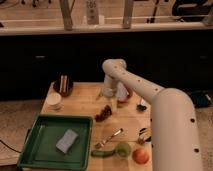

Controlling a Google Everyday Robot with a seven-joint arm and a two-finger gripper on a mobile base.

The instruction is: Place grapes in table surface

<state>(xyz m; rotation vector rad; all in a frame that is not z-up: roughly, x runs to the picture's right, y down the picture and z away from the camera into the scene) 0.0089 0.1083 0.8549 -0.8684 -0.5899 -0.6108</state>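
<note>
The grapes (pixel 103 113), a small dark maroon cluster, lie on the light tan wooden table surface (pixel 85 102) near its middle. My gripper (pixel 112 102) hangs down from the white arm (pixel 145 90) just above and to the right of the grapes, very close to them. I cannot see whether it touches them. The arm comes in from the lower right and bends over the table's far side.
A green tray (pixel 30 150) holding a grey sponge (pixel 67 140) sits front left. A dark brown bowl (pixel 63 86) and a white cup (pixel 53 101) stand far left. A fork (pixel 110 138), a green apple (pixel 123 148), a cucumber (pixel 102 153) and an orange fruit (pixel 141 156) lie at the front.
</note>
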